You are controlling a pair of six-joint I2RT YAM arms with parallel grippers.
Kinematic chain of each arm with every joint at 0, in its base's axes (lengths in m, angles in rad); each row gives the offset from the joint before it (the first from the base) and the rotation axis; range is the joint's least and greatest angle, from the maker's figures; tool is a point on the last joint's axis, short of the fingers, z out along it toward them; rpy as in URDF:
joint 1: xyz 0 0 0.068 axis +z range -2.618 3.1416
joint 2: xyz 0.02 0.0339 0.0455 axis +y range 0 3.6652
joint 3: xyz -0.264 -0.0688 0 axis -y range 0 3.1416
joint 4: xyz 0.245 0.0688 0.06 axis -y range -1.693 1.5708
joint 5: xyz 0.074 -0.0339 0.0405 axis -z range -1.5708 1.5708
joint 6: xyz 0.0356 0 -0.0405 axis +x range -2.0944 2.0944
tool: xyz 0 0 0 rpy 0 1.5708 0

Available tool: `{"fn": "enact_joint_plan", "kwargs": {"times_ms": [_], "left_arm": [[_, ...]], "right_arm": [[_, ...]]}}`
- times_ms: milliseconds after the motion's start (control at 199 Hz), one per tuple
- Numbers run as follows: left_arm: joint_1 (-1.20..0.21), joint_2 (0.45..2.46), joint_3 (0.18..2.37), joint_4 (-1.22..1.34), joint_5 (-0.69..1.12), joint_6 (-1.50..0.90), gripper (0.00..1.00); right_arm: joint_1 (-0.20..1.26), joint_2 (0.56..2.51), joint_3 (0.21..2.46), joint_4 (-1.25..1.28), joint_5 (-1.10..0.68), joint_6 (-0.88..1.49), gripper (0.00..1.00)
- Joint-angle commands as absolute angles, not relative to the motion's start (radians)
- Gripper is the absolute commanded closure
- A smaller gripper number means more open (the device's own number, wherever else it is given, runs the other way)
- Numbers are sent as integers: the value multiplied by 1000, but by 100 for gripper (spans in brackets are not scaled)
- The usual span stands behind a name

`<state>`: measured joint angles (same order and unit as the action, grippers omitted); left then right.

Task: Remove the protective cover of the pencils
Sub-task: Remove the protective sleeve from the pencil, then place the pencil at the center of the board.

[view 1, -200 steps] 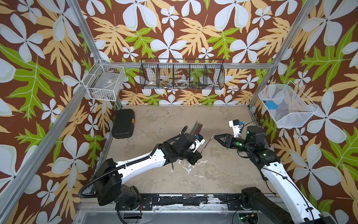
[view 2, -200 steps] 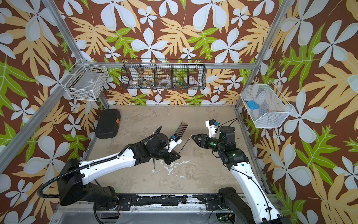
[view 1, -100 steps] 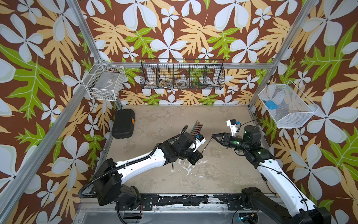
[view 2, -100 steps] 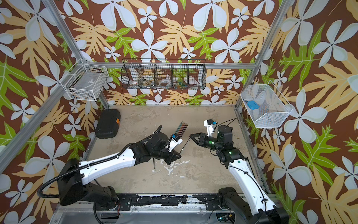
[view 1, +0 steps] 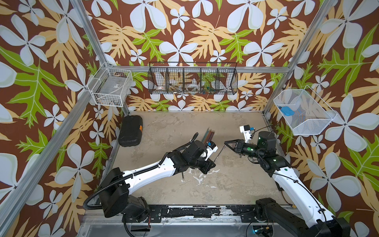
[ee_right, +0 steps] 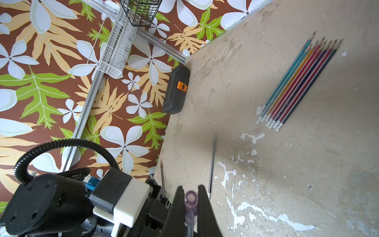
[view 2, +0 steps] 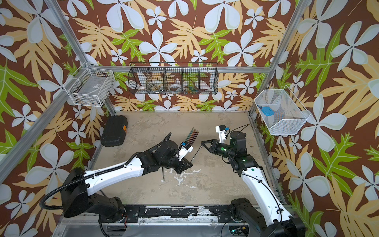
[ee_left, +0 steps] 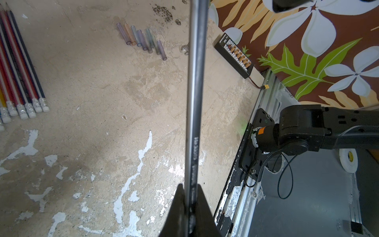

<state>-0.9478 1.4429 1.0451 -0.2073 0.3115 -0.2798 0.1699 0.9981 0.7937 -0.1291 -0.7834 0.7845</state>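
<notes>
A black case with an orange latch lies at the far left edge of the worn beige surface, which shows white chipped patches. On the flowered walls hang a white wire basket, a long black wire basket with compartments, and a white mesh basket holding a blue object. A black connector board lies against the wall.

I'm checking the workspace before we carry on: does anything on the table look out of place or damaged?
One dark pencil lies alone, well apart from the neat row of pencils. Beside it, the coating of the table has flaked away, leaving white patches.
</notes>
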Motion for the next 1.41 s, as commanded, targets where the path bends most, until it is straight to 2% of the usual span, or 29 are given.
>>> {"fn": "enact_joint_plan", "kwargs": {"times_ms": [0,331,442,602,919,1084,1215,1401], "left_arm": [[-947,1424,1029,-236,321,-278,100],[-947,1399,1003,-223,294,-285,100],[-918,1420,1033,-258,278,-253,100],[-762,1483,1137,-312,371,-225,100],[-656,1885,1674,-476,384,-194,100],[-594,2140,1947,-671,220,-109,100],[-553,2248,1987,-711,210,-99,100],[-547,2308,1983,-720,177,-92,100]], "right_arm": [[137,1015,817,-100,-738,764,100],[-44,1050,845,-111,-832,733,100],[-48,1065,842,-196,-730,633,100],[-49,1069,745,-236,-506,536,100],[-52,1061,582,-156,-263,500,100],[-54,1075,557,-159,-146,479,100],[-60,1111,549,-150,-96,494,100],[-92,1180,549,-104,-115,511,100]]}}
